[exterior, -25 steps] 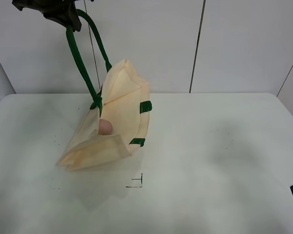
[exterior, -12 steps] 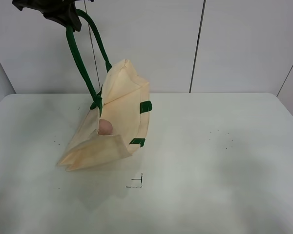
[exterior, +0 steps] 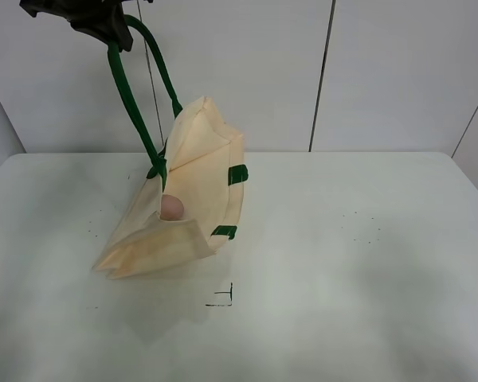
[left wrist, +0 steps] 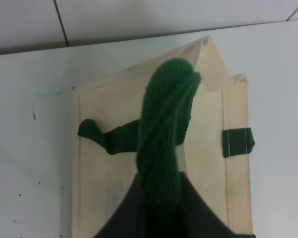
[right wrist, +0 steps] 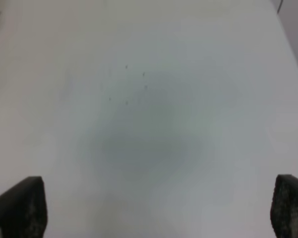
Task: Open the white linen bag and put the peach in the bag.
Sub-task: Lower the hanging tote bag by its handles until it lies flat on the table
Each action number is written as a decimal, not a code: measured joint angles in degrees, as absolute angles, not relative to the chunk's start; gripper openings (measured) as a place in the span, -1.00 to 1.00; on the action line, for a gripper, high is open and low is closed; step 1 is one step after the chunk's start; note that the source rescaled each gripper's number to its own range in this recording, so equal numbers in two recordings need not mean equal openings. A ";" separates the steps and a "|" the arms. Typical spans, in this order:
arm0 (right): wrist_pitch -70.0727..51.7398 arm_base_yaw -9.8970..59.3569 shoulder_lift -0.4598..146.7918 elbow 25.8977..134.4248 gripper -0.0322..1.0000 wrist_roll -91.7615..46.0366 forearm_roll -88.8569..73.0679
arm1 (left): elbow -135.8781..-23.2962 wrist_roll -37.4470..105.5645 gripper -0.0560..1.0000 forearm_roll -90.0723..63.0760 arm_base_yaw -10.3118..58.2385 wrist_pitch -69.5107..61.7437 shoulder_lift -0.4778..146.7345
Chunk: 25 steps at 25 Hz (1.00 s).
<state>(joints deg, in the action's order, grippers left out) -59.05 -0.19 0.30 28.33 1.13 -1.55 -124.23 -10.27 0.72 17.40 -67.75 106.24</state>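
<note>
The white linen bag [exterior: 193, 191] is held up by its dark green strap handles [exterior: 126, 95], its lower end resting on the table. The pink peach [exterior: 171, 208] sits inside its open mouth. My left gripper [exterior: 103, 24] is at the top left, high above the table, shut on the handles. The left wrist view shows the bunched handles [left wrist: 161, 134] running into the gripper, with the bag [left wrist: 104, 168] below. My right gripper [right wrist: 154, 218] is open and empty over bare table; only its two fingertips [right wrist: 25, 206] show. It is out of the exterior view.
The white table [exterior: 350, 263] stretches to the right of the bag. A small black corner mark [exterior: 223, 298] is drawn in front of the bag. White wall panels [exterior: 398, 72] stand behind the table.
The right gripper, seen at the lower right edge a second ago, has left the exterior view. The bag, the peach and the left gripper have not moved.
</note>
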 joint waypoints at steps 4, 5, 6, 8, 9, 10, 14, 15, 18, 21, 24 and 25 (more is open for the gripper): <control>-59.05 0.28 -0.17 28.33 1.00 1.13 -1.55 | -122.01 -10.27 -0.89 0.53 17.40 -67.68 106.24; -59.05 0.46 -0.17 28.33 1.00 1.13 -1.55 | -121.03 -10.27 -0.89 0.00 17.40 -67.68 106.24; -59.05 0.46 -0.17 28.33 1.00 1.13 -1.56 | -119.75 -10.27 -0.89 0.00 17.40 -67.61 106.36; -59.05 0.46 -0.17 28.33 1.00 1.13 -1.56 | -117.14 -10.27 -0.89 -0.83 17.40 -66.68 107.17; -59.05 0.46 -0.17 28.33 1.00 1.13 -1.56 | -116.14 -10.27 -0.89 -1.49 17.40 -65.99 107.91; -59.05 0.46 -0.17 28.33 1.00 1.13 -1.56 | -115.02 -10.27 -0.89 -2.04 17.40 -65.37 108.95; -59.05 0.46 -0.17 28.33 1.00 1.13 -1.56 | -112.30 -9.36 -0.89 -4.05 17.40 -63.08 114.40; -59.05 0.46 -0.17 28.33 1.00 1.13 -1.56 | -112.09 -9.30 -0.89 -4.55 17.40 -62.80 115.77; -59.05 0.46 -0.17 28.33 1.00 1.13 -1.56 | -111.93 -8.79 -0.89 -6.06 17.40 -61.88 120.22; -59.05 0.46 -0.17 28.33 1.00 1.13 -1.56 | -111.93 -6.33 -0.78 -7.96 17.40 -61.36 123.31; -59.05 0.46 -0.17 28.33 1.00 1.13 -1.56 | -111.82 -4.92 -0.10 -9.23 17.40 -60.45 124.42; -59.05 0.46 -0.17 28.33 1.00 1.13 -1.61 | -111.82 -4.79 0.22 -9.23 17.40 -59.98 124.42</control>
